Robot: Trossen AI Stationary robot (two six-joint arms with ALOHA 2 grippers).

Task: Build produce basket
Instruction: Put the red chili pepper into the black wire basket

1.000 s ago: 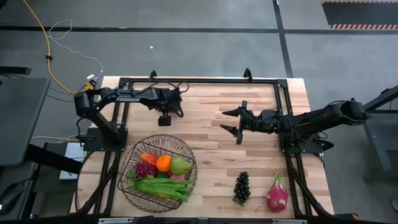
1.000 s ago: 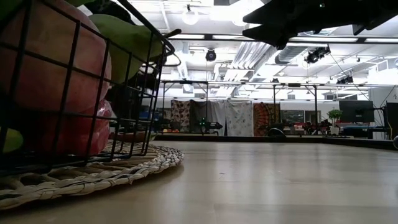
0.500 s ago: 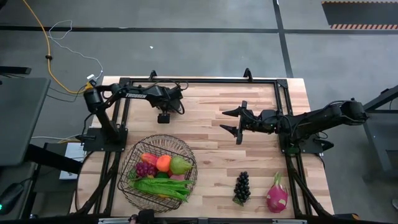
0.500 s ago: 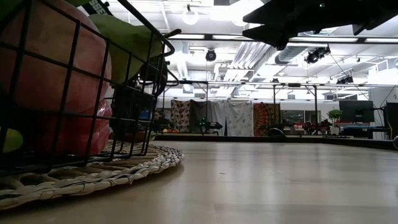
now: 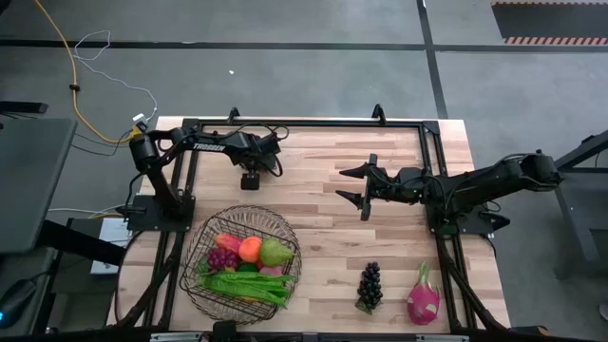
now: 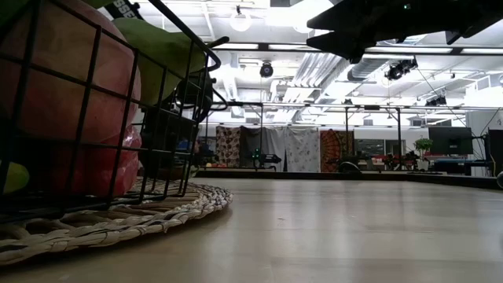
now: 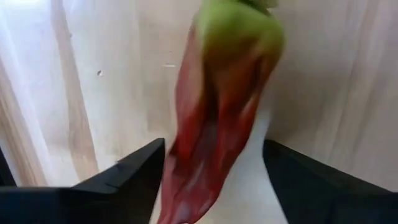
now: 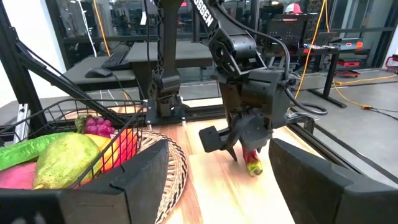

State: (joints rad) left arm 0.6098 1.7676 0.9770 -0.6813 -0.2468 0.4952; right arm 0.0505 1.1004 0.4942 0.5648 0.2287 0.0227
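The wire-mesh basket (image 5: 195, 242) stands on a woven mat at the table's near left. It holds a mango, an orange, purple grapes, a green pear and green beans. My left gripper (image 5: 251, 179) hangs beyond the basket, over the table's far left, closing on a red pepper with a green end (image 8: 251, 160). From above the gripper hides the pepper. My right gripper (image 5: 353, 188) waits open above mid-table, pointing toward the left one. Dark grapes (image 5: 369, 283) and a pink dragon fruit (image 5: 424, 294) lie on the wood at the near right. My left gripper has the pepper's red end (image 7: 199, 168) between its two open fingers, coming from above and pointing down. The pepper lies on the wood between the fingers.
A black frame rail (image 5: 304, 123) runs along the table's far edge and down both sides. Bare wood lies between the basket and the dark grapes. Desks and cables fill the room beyond the table.
My left arm has come down. Its gripper has moved down and slightly toward the far edge. In the low view its dark shape behind the basket stands lower than before. My right arm has kept still.
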